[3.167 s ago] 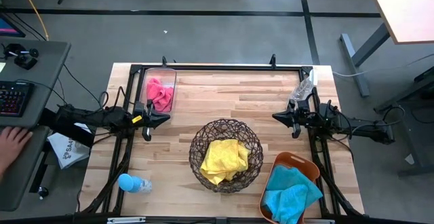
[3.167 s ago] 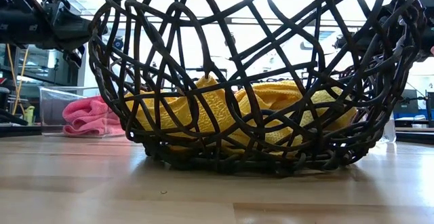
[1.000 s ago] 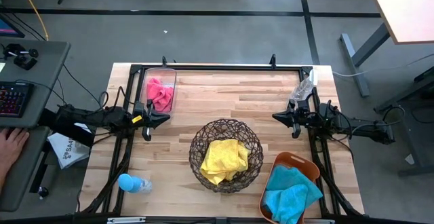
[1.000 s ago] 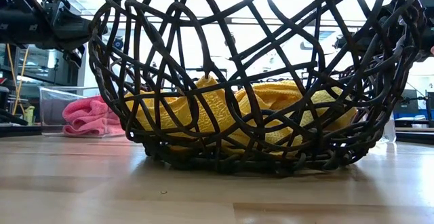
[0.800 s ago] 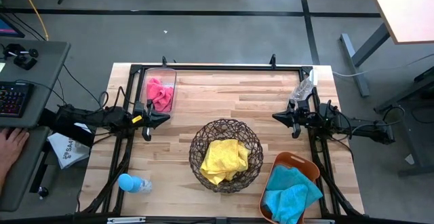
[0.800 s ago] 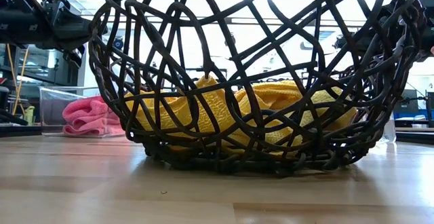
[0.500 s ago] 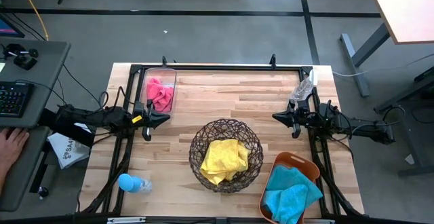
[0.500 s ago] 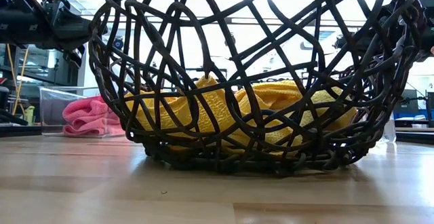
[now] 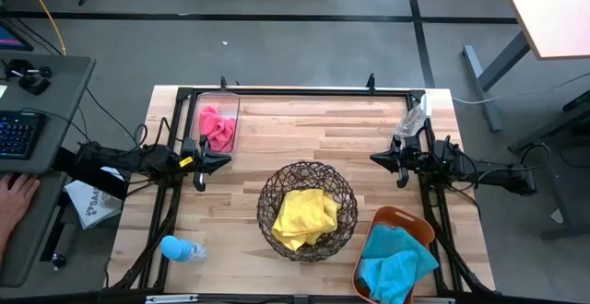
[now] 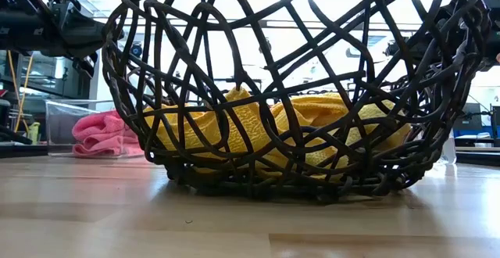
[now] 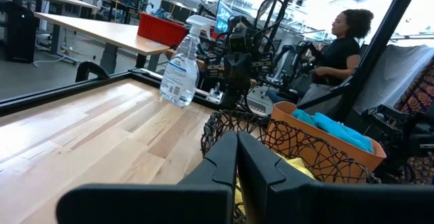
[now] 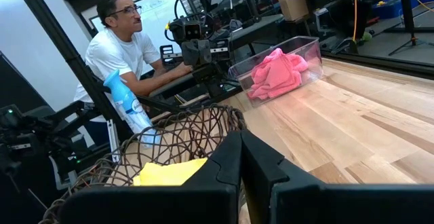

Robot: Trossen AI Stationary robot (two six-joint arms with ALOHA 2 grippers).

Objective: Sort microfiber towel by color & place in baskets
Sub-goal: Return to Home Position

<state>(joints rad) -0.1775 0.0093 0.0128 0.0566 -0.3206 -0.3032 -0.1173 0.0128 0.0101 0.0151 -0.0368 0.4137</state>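
The yellow towel (image 9: pixel 304 216) lies crumpled in the round dark wire basket (image 9: pixel 268 192) at the table's middle front. A pink towel (image 9: pixel 218 127) sits in the clear bin (image 9: pixel 219 99) near the far left. A teal towel (image 9: pixel 396 261) fills the orange tub (image 9: pixel 396 217) at the near right. My left gripper (image 9: pixel 227 159) hovers shut at the left edge beside the clear bin. My right gripper (image 9: pixel 372 157) hovers shut at the right edge. In the left wrist view the left gripper (image 11: pixel 237 157) points at the basket (image 11: pixel 285 144); the right gripper (image 12: pixel 241 157) does the same in its own view.
A clear spray bottle (image 9: pixel 411 118) stands at the far right corner, and a light-blue bottle (image 9: pixel 180 248) stands at the near left. Bare wood stretches across the far middle (image 9: pixel 313 129). A person's hand (image 9: pixel 13 193) rests at a desk left of the table.
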